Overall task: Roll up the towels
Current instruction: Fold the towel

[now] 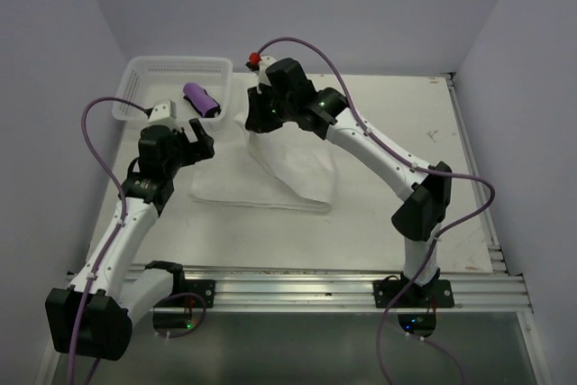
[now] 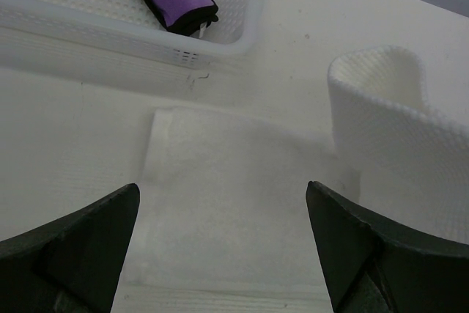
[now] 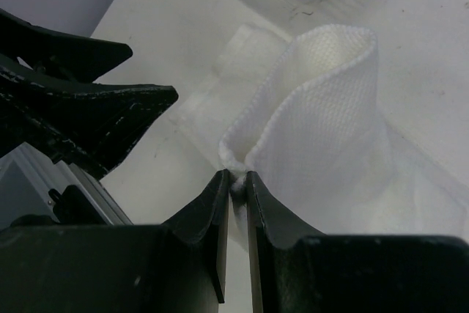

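The white towel [image 1: 287, 188] lies spread over the middle of the tabletop [image 1: 397, 114], its near edge flat and running roughly parallel to the arms' bases. Most of the cloth lies smooth against the surface, folded in layers, with a thinner strip showing along its left side in the left wrist view. Over that left part hangs the left hand [image 1: 200, 137], its dark fingers spread wide with nothing between them, the flat cloth showing below the gap. Farther back and to the right, the right hand [image 3: 236, 177] is closed to a narrow slit on a pinch of the white towel's edge. The gripped part is lifted off the tabletop and stands up as a curved, open loop of textured cloth, sloping down to the flat portion toward the right. Beyond both hands, at the far left corner of the tabletop, sits a white mesh basket [image 1: 144, 65]. The purple towel [image 1: 202, 99] with dark trim lies inside it, near its right wall, in a compact bundle that looks rolled.
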Available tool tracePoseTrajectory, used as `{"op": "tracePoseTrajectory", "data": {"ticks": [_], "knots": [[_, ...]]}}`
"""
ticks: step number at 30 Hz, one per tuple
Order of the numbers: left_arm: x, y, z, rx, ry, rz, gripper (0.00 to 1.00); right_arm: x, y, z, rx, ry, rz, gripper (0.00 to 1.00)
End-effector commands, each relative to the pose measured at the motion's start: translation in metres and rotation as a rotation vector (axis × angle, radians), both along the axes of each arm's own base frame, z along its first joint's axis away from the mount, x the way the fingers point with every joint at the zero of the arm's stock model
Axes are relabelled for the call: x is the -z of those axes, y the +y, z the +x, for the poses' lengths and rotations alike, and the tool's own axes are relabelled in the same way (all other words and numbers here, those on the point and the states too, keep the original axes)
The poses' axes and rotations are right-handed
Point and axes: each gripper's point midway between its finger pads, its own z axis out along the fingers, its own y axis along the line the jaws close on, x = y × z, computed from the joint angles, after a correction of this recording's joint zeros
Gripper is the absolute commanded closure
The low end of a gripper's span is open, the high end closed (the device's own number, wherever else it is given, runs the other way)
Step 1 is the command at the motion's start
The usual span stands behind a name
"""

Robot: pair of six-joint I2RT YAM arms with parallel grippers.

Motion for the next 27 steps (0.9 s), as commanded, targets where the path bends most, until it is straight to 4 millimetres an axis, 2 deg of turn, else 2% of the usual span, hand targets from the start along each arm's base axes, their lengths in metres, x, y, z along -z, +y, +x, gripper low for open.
{"op": "tracePoseTrajectory", "data": {"ticks": [1, 3, 5, 6, 11, 15, 17, 18, 19, 20, 22, 25, 27], "knots": [[-0.010, 0.012, -0.001, -0.071, -0.027, 0.012, 0.00, 0.004, 0.023, -0.005, -0.066, 0.004, 0.048, 1.00], [-0.010, 0.012, -0.002, -0.074, -0.029, 0.013, 0.00, 0.017, 0.034, -0.007, -0.083, 0.032, 0.054, 1.00], [-0.010, 0.012, -0.002, -0.075, -0.029, 0.014, 0.00, 0.022, 0.045, -0.010, -0.101, 0.037, 0.065, 1.00], [-0.011, 0.012, -0.002, -0.074, -0.031, 0.013, 0.00, 0.033, 0.050, -0.009, -0.108, 0.053, 0.056, 1.00], [-0.011, 0.013, -0.002, -0.079, -0.032, 0.015, 0.00, 0.038, 0.067, -0.006, -0.110, 0.063, 0.071, 1.00], [-0.012, 0.012, -0.002, -0.072, -0.033, 0.010, 0.00, 0.031, 0.077, -0.004, -0.116, 0.051, 0.091, 1.00], [-0.012, 0.010, -0.001, -0.066, -0.033, 0.002, 0.00, 0.016, 0.082, 0.000, -0.125, 0.025, 0.108, 1.00], [-0.011, 0.010, -0.002, -0.068, -0.030, 0.002, 0.00, 0.022, 0.083, 0.002, -0.123, 0.029, 0.099, 1.00], [-0.013, 0.011, -0.002, -0.071, -0.034, 0.003, 0.00, 0.011, 0.085, 0.003, -0.125, 0.015, 0.111, 1.00], [-0.013, 0.011, -0.002, -0.071, -0.036, 0.002, 0.00, 0.013, 0.087, 0.005, -0.123, 0.019, 0.110, 1.00], [-0.015, 0.011, -0.003, -0.075, -0.045, -0.001, 0.00, 0.002, 0.093, 0.006, -0.133, 0.007, 0.147, 1.00], [-0.017, 0.012, -0.003, -0.080, -0.047, -0.001, 0.01, 0.000, 0.101, 0.005, -0.147, 0.013, 0.184, 1.00], [-0.018, 0.014, -0.004, -0.089, -0.049, 0.001, 0.00, 0.009, 0.108, 0.002, -0.156, 0.036, 0.187, 1.00]]}}
